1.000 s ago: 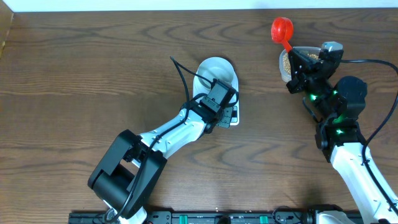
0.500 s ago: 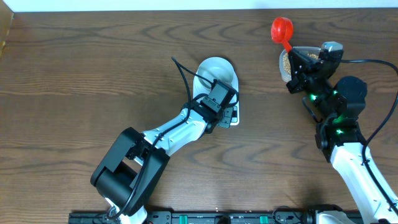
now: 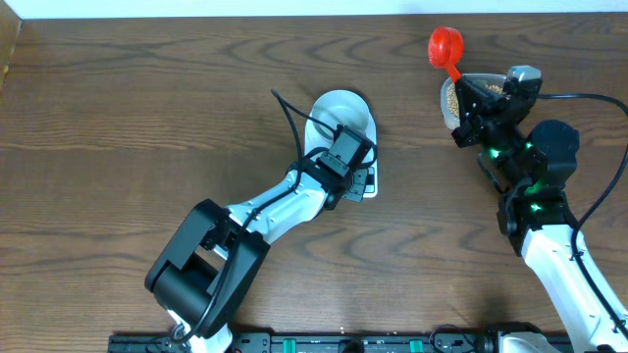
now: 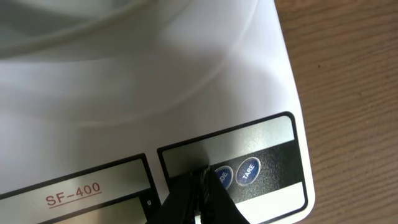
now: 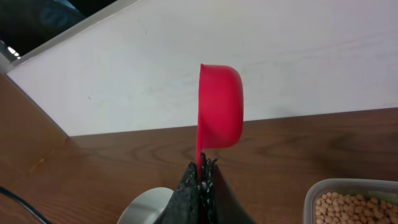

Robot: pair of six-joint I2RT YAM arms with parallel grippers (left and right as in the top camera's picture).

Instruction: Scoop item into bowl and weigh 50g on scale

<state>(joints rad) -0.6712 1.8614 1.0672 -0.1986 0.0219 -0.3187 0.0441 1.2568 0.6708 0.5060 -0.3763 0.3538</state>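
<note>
My left gripper [image 4: 200, 179] has its fingers pressed together with nothing between them. The tips are down on the front control strip of the scale [image 4: 124, 118] and cover the near edge of the left round button [image 4: 222, 176]. I cannot tell whether they actually press it. The TARE button [image 4: 249, 171] sits just to the right of the fingertips, uncovered. Beyond the fingers, the bowl [image 3: 343, 110] stands on the scale's platform, blurred at the top of the wrist view. My right gripper [image 5: 202, 177] pinches the handle of the red scoop [image 5: 221, 106], which rises straight up from the closed fingers with its cup turned on edge, so I cannot see inside it. Just below and to the right of those fingers is the clear tub [image 5: 373, 186] holding the beans [image 5: 345, 208]. From overhead the tub lies right under that gripper, and the scale and bowl are well apart from it, to the left across the wooden table [image 3: 147, 118].
</note>
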